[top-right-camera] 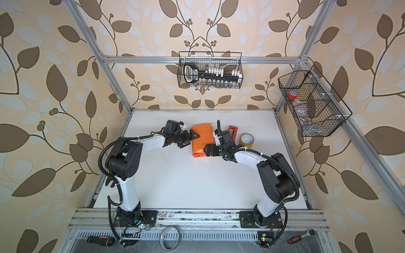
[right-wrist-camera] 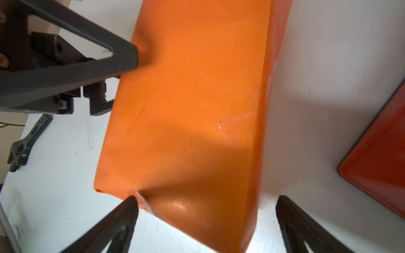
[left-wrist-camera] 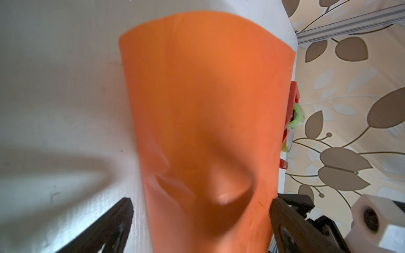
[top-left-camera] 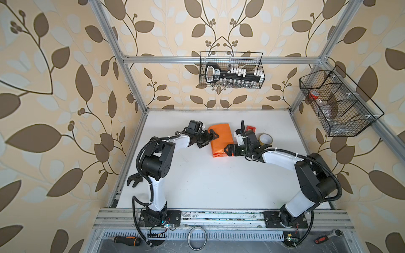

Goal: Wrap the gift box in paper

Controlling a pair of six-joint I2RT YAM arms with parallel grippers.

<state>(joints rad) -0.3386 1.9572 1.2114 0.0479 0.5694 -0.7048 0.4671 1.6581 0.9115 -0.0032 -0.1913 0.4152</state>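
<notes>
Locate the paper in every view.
Top view: paper near the picture's centre, a touch right.
Top view: paper near the picture's centre.
Left wrist: paper fills the middle.
Right wrist: paper fills the middle, top to bottom.
Shared landmark: left gripper, open at the paper's edge.

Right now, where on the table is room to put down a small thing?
Free: the wide middle patch of table nearer than the paper; also the far left corner behind the left gripper. Crowded: right of the paper, around right gripper, tape dispenser, tape roll.
</notes>
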